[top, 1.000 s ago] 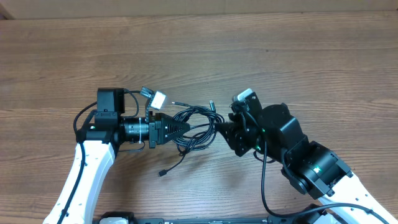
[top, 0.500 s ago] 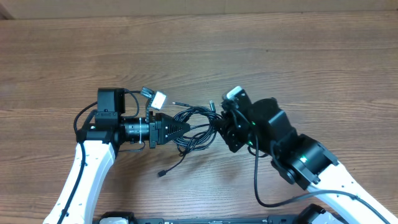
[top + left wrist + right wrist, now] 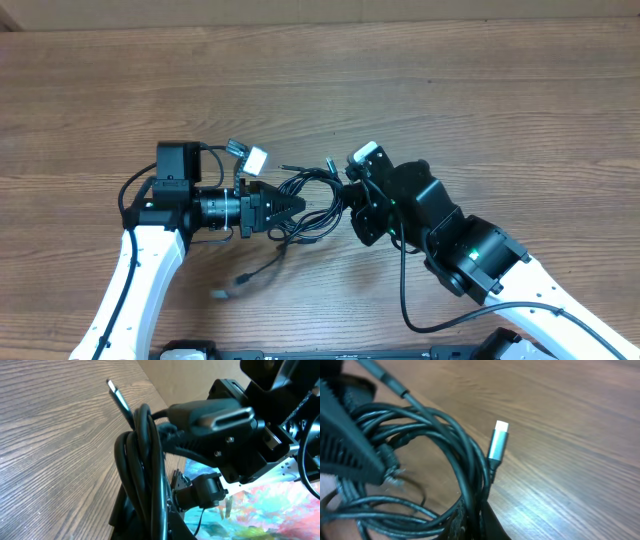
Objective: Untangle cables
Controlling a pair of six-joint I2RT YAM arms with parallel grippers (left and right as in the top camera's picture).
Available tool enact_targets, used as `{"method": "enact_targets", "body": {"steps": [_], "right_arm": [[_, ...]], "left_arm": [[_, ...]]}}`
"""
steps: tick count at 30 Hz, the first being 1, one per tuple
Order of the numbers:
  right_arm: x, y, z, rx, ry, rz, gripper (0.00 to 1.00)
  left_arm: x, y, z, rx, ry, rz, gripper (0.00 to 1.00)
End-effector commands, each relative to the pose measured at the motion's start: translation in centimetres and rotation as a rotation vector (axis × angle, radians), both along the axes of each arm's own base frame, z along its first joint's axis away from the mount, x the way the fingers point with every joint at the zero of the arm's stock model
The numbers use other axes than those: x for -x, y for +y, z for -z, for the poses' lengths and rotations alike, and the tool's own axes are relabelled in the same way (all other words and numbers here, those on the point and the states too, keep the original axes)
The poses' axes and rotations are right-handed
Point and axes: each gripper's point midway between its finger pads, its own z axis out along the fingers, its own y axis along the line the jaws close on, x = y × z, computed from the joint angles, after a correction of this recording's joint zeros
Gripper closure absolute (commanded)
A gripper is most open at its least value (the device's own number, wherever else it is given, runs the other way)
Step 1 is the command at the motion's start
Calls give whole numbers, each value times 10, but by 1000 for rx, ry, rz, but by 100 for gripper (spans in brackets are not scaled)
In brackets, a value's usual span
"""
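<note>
- Currently both arms come in from the near edge of the table (image 3: 500, 90) and meet mid-table, with the fingers of each pointing at the other.
- The left gripper (image 3: 298, 207) has its forearm running up the left side and its wrist bent to point right. Its jaws are clamped on the left side of the cables (image 3: 318, 222).
- The right gripper (image 3: 352, 203) has its arm coming in diagonally from the lower right, pointing left. Its jaws are pinched tight on the right side of the bundle.
- The cables are a knot of black loops strung between the two grippers.
- One strand trails toward the near edge and ends in a blurred plug end (image 3: 222, 294).
- In the right wrist view, a silver-tipped plug (image 3: 498, 440) sticks out of the loops, over bare wood.
</note>
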Motion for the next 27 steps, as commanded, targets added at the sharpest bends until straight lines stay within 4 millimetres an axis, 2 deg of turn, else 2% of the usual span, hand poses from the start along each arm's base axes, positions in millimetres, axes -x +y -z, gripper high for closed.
{"method": "enact_targets", "body": {"steps": [1,4,6,9,13,16,21,24,27], "right_arm": [[-39,-49,-19,47,-107,368,96],[-50,-85,-23,67,-144,594,96],[-53,-100,-24,56,-148,687,96],[-56,-110,-23,21,-133,756,96],[-57,-113,-22,13,-124,769,96],[-57,-110,-21,8,-112,753,96],[-51,-91,-14,-34,-41,658,96],[-49,-87,-12,-42,-25,638,96],[-37,-61,-9,-108,61,503,96]], "left_arm": [[4,-4,-12,16,-22,21,91],[4,-2,-3,-28,19,-4,91],[6,0,3,-53,51,-16,93],[8,2,11,-91,89,-33,94],[8,4,16,-114,99,-43,95],[7,5,18,-126,99,-50,95],[6,5,19,-137,95,-56,96],[3,9,26,-180,101,-78,96],[2,11,31,-202,130,-100,96]]}}
